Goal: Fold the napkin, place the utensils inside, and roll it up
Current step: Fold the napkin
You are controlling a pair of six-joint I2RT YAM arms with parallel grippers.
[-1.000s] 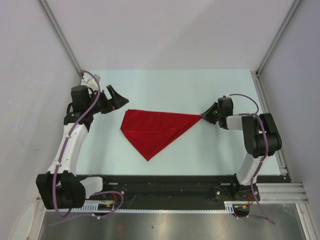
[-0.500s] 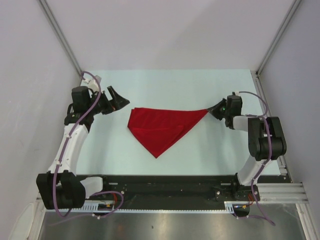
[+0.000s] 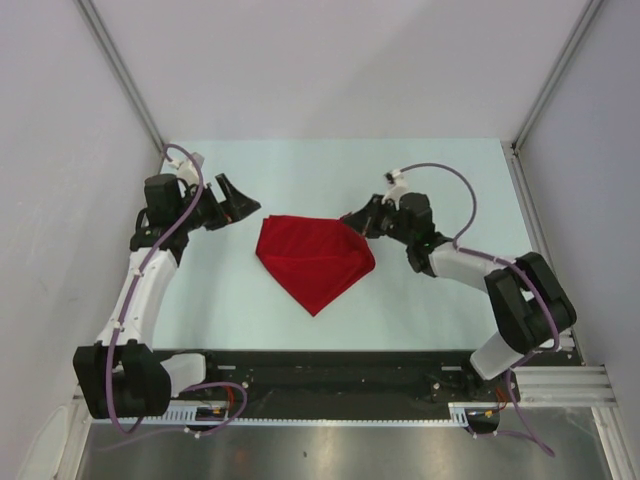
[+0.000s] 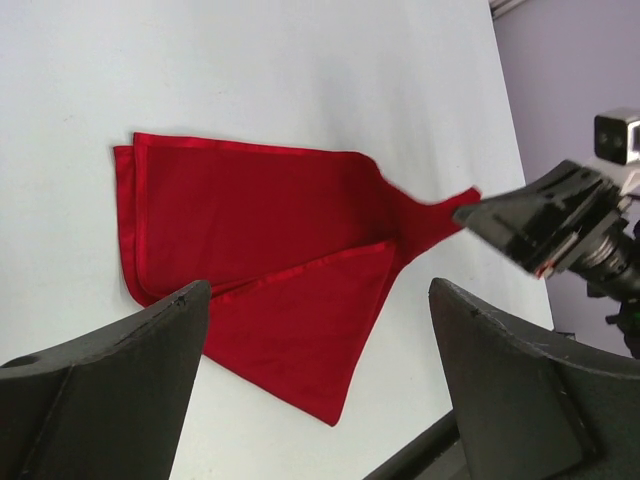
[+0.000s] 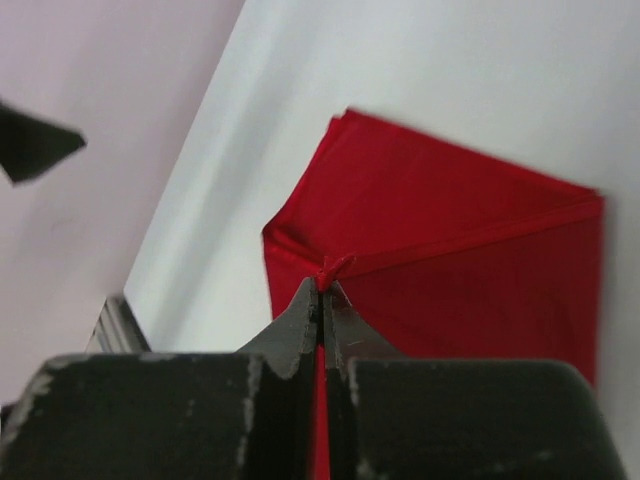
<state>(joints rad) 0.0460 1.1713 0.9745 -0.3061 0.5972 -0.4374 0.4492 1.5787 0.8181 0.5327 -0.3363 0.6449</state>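
As right tool (image 3: 348, 221) pinches, napkin (image 3: 310, 256) points nearward

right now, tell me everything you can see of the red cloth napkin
The plain bright red soft cloth napkin lies on the pale table, folded into a layered, roughly triangular shape with its point toward the arms' bases. Overlapping flaps show along the fold edges. Its right corner is drawn into a thin tail, pinched in the shut right gripper and seemingly lifted. The open left gripper hangs by its far left corner, not touching it. No print is visible.
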